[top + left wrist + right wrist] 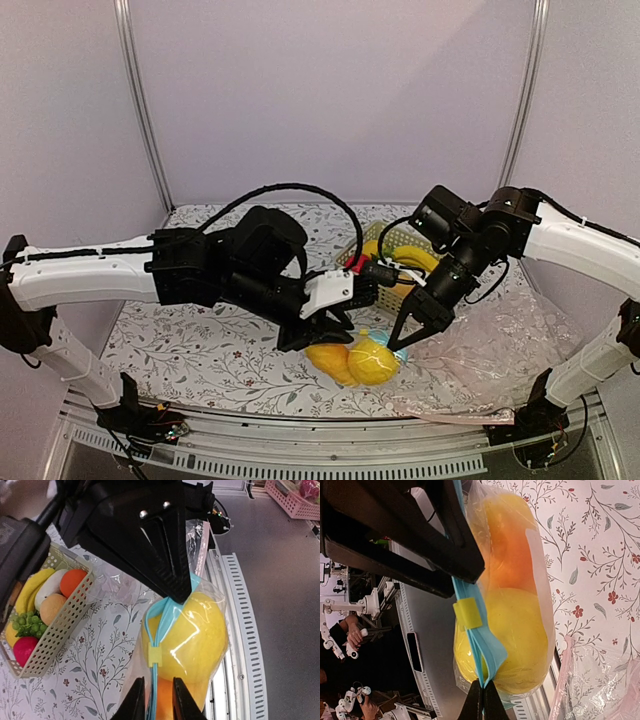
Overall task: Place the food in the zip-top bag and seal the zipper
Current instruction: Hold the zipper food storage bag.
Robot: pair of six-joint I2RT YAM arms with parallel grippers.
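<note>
Right wrist | two fruits (pixel 520 630), one bag (pixel 541 575); right pincer (pixel 481 701) pinches zipper (pixel 487 647); left pincer (pixel 158 701) ajar

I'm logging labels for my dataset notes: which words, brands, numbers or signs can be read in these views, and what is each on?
No text can be read.
The zip-top bag, its blue zipper and the yellow slider are plain.
The basket shows no label.
A pale mark on the black housing at the left edge of the left wrist view is too blurred to read.

Overhead, two wrist close-ups sharing bag (pixel 192 647)
</note>
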